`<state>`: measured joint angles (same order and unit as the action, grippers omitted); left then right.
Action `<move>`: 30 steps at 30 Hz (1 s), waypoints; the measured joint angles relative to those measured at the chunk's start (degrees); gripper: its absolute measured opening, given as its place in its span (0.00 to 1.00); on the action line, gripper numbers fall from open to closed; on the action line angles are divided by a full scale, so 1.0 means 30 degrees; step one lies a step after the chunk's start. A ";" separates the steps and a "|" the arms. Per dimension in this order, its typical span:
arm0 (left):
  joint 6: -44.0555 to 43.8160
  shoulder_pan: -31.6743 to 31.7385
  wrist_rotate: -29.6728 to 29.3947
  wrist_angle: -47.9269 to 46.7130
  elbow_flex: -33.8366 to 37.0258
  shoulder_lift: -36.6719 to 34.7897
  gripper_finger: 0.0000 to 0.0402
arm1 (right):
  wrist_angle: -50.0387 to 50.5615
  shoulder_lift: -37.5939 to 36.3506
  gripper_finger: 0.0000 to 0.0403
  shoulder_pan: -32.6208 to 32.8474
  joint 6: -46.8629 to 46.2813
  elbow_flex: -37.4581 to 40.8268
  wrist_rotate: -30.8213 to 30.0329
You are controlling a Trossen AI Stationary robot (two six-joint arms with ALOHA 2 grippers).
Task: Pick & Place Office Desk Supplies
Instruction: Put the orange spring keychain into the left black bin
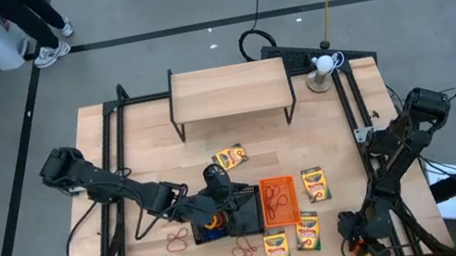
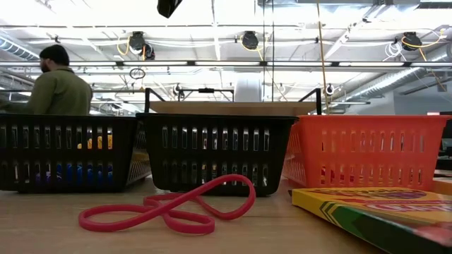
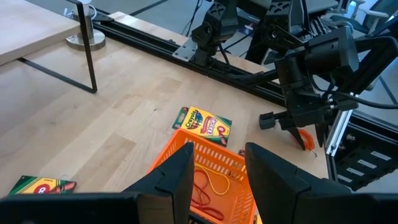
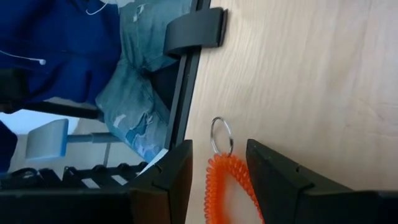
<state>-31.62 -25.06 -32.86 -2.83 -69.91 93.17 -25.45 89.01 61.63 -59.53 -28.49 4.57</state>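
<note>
My left gripper (image 3: 219, 152) (image 1: 224, 185) hovers open over the trays at the table's middle, with nothing between its fingers. Below it stands the orange mesh tray (image 3: 214, 163) (image 1: 279, 201) with rubber bands inside, and two black trays (image 1: 225, 218) stand beside it. Crayon boxes (image 1: 229, 157) (image 1: 314, 183) (image 1: 307, 230) lie flat on the wood. Red rubber bands (image 1: 177, 241) (image 2: 169, 208) lie loose near the front edge. My right gripper (image 4: 219, 146) (image 1: 360, 238) is at the near right corner, part open around an orange coiled band with a metal ring (image 4: 221, 135). My right gripper has the orange coil (image 4: 214, 180) loose between its two fingers. The metal ring at the coil's end sticks out past the fingertips, over the wood. The fingers slant downward toward the table. The rest of the coil runs back out of the picture.
A light wooden shelf on black legs (image 1: 229, 90) stands at the far middle, with a white ball on a stand (image 1: 322, 64) at the far right. Black rails (image 1: 353, 115) run along both sides. A person in jeans (image 4: 134, 93) sits close to the near right corner.
</note>
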 joint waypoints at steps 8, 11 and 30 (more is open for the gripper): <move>0.0001 0.0000 0.0001 0.0007 0.0000 0.0000 0.36 | -0.0007 0.0000 0.35 -0.0007 -0.0146 0.0000 0.0012; 0.0001 0.0000 0.0001 0.0000 0.0000 0.0000 0.36 | -0.0007 -0.0002 0.35 -0.0007 -0.0032 0.0000 0.0004; 0.0001 -0.0007 0.0001 0.0000 -0.0015 -0.0007 0.36 | -0.0015 -0.0007 0.25 -0.0015 0.0080 0.0000 0.0055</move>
<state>-31.62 -25.08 -32.86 -2.83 -69.95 93.14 -25.50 88.99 61.58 -59.29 -28.49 4.73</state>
